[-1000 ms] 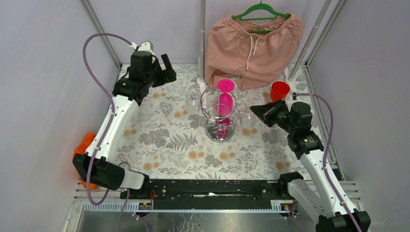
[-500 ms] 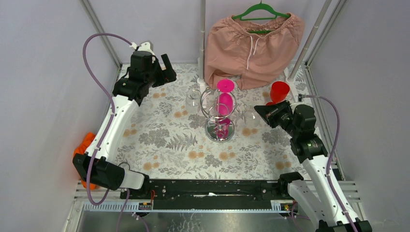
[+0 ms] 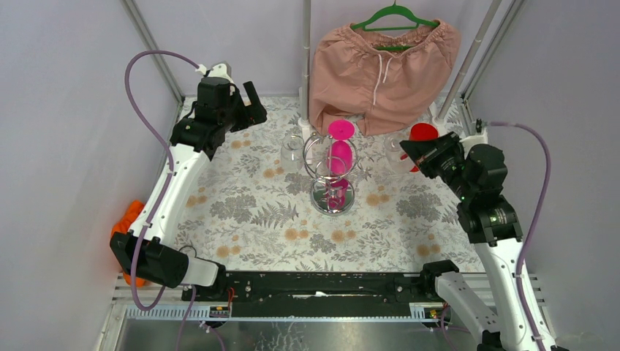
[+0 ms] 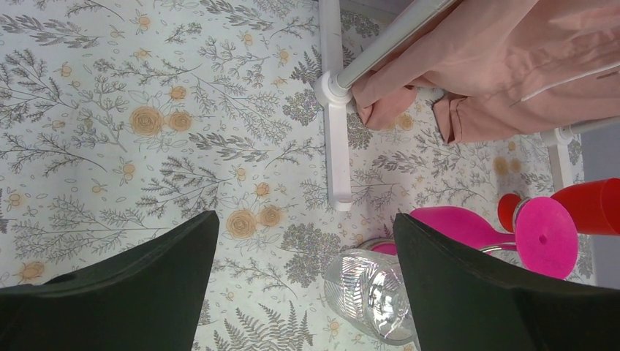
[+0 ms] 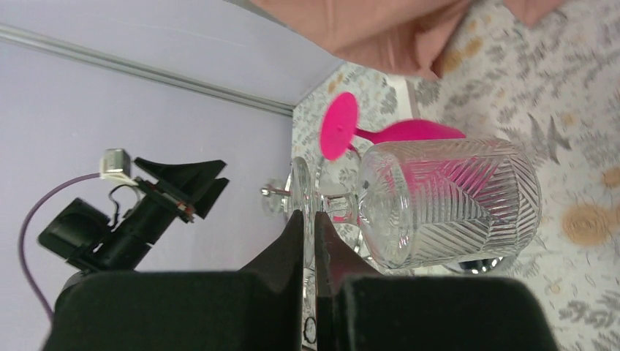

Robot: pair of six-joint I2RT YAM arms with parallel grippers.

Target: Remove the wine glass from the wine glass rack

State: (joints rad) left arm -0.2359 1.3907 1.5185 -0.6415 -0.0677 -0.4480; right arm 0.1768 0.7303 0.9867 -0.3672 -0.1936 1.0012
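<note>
Top external view: the wine glass rack [image 3: 333, 175] stood upright near the middle of the floral table cover [image 3: 241, 212], with a pink glass [image 3: 339, 150] hanging on it and a second clear glass [image 3: 291, 152] at its left side. The right gripper [image 3: 404, 148] was clenched on the wine glass [image 3: 393, 155], which was held lifted to the right of the rack, apart from its wire loops and just beside a red cup [image 3: 424, 133]. The left gripper [image 3: 256, 108] hovered over the far left of the table, its jaws spread and nothing between them, well apart from the rack. Pink shorts [image 3: 384, 66] hung on a green hanger [image 3: 395, 14] at the back. Left wrist view: both fingers [image 4: 124, 292] were wide apart over the bare floral cover, gripping nothing; the second clear glass [image 4: 373, 292] showed low between them, the pink glass [image 4: 545, 238] and red cup [image 4: 596, 205] lay to the right, and a white stand foot [image 4: 335, 146] sat under the shorts [image 4: 497, 66]. Right wrist view: the fingers [image 5: 292, 252] were pinched tight at the foot end of the wine glass [image 5: 453, 201], whose cut-pattern bowl lay sideways in frame; whether the pads sat on the foot or the stem could not be told. The pink glass [image 5: 343, 128] showed behind it.
</note>
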